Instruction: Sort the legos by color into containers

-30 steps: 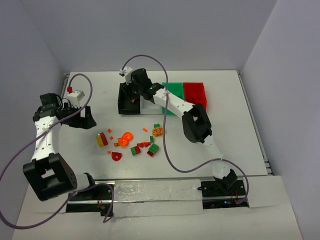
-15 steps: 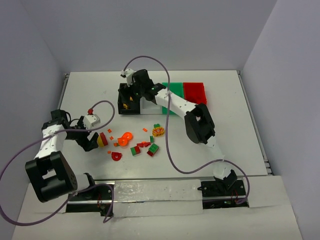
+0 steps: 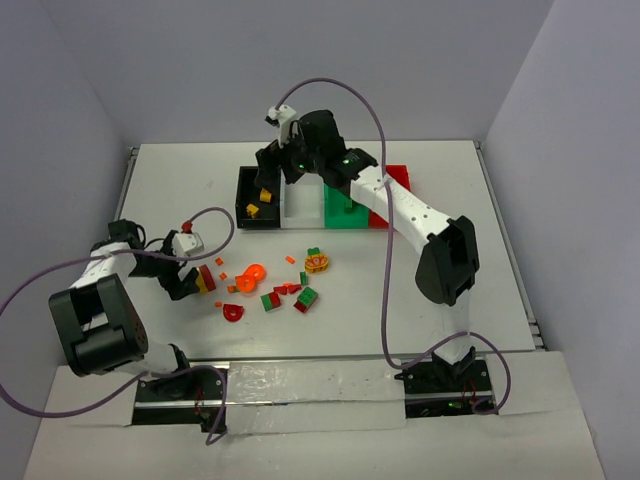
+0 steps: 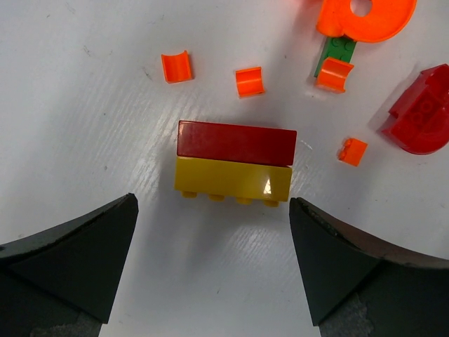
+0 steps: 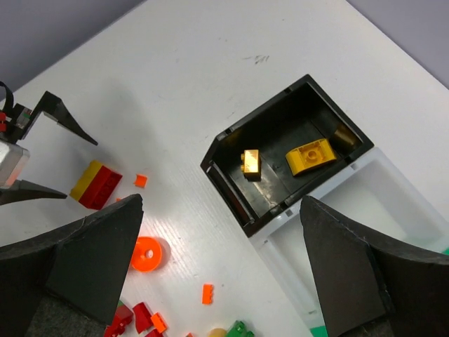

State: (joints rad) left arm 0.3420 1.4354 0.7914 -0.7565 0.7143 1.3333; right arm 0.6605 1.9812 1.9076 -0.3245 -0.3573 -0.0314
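Red-and-yellow lego stack (image 4: 234,162) lies centred ahead of the spread left jaws, untouched; right jaws also spread.

The white worktop (image 3: 480,270) carries a far-centre row of 4, left to right: black bin (image 3: 241,195), white bin (image 3: 302,206), green bin (image 3: 345,218), red bin (image 3: 400,173). Nearer lie scattered legos (image 3: 272,295), with a red-and-yellow brick (image 3: 205,279) leftmost.
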